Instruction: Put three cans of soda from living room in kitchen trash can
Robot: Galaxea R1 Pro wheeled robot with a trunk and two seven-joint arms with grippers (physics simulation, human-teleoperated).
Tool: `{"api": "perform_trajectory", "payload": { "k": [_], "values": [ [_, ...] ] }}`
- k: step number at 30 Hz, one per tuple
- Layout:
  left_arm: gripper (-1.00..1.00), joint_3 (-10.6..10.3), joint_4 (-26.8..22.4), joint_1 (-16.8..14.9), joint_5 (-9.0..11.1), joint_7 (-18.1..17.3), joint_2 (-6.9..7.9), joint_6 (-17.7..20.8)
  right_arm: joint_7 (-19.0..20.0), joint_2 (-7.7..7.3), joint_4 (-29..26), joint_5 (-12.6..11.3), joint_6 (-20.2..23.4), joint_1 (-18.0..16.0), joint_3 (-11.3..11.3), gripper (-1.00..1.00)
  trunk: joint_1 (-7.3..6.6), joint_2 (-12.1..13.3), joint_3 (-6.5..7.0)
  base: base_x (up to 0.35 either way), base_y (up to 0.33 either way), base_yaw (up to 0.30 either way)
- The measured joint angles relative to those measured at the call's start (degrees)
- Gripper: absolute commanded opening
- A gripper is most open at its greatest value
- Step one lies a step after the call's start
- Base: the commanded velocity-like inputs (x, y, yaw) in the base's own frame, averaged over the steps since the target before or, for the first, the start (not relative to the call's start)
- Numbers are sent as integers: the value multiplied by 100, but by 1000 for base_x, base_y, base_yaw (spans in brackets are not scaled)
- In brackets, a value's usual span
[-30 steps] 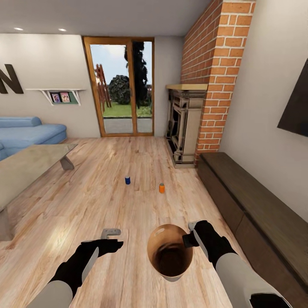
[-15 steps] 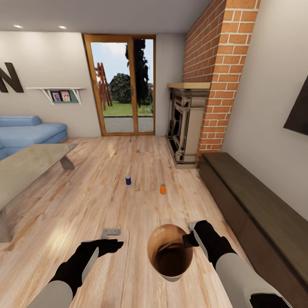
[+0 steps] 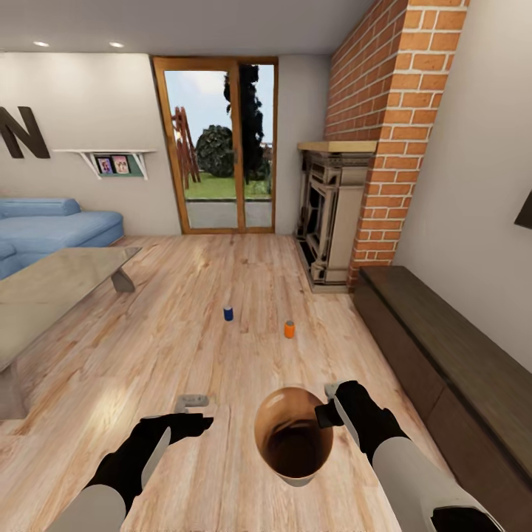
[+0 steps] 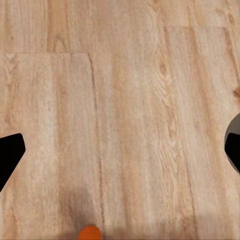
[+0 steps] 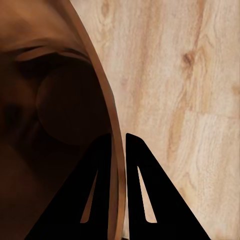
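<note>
- Rolling across the living room floor with the head camera aimed toward the glass doors; the brick fireplace is ahead on my right, the blue sofa and glass coffee table on my left.
- Long dark bench runs along the right wall, so I judge the open strip of floor between it and the table is my lane to the cans.
- Bin rides in front of the trunk, mouth up. I carry it here so cans can be dropped in where they lie.
- Right gripper is clamped on the bin's rim, one finger inside the brown wall and one outside, as the right wrist view shows. That pinch keeps the bin upright.
- Left gripper hangs free over bare planks, jaws wide apart and holding nothing, ready for picking.
- Blue can and orange can stand upright on the floor ahead, apart from each other, well beyond my reach.
- Small orange shape sits at the edge of the left wrist view; cannot tell whether it is a can.
</note>
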Motion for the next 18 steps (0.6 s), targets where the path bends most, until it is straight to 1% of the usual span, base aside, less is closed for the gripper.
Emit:
{"api": "perform_trajectory", "payload": {
  "k": [4,8,18],
  "values": [
    [100,0,-1,4,0,0,0,-2,4,0,0,-31,-1,0,-1,-100,0,0,-3,-24,25,15],
    [100,0,-4,5,0,0,0,-5,0,0,0,7,-3,0,0,-100,0,0,-3,-20,8,5],
    [100,0,-1,5,0,0,0,-5,2,-8,0,-6,-2,0,0,-100,0,0,-4,-43,1,1]
  ]
}}
